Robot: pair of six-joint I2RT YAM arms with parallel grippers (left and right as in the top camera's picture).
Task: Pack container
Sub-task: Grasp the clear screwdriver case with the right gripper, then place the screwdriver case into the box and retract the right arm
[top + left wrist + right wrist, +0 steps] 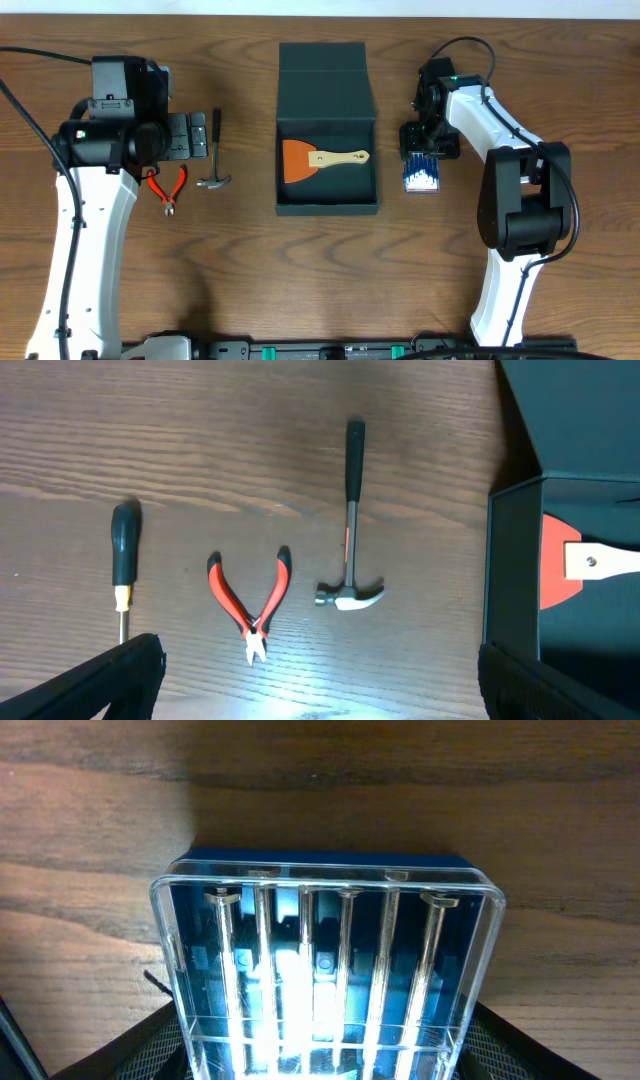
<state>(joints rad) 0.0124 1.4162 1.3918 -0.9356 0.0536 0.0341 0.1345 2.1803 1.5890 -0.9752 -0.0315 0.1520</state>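
The container (327, 207) is a dark teal-green, matte, roughly square box, standing open mid-worktop (250, 280). Its hinged lid flap (325, 82) is folded back flat on the far side. It sits squarely, its walls upright. Inside, on the floor, lies a scraper (322, 159) with an orange blade to the left and a pale wooden handle to the right.

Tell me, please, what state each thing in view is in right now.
container: lid open.
scraper: lying flat inside the container.
case: clear lid shut.
pliers: lying flat, handles spread.
hammer: lying flat.
screwdriver: lying flat.
left gripper: open, empty.
right gripper: astride the case; grip unclear.
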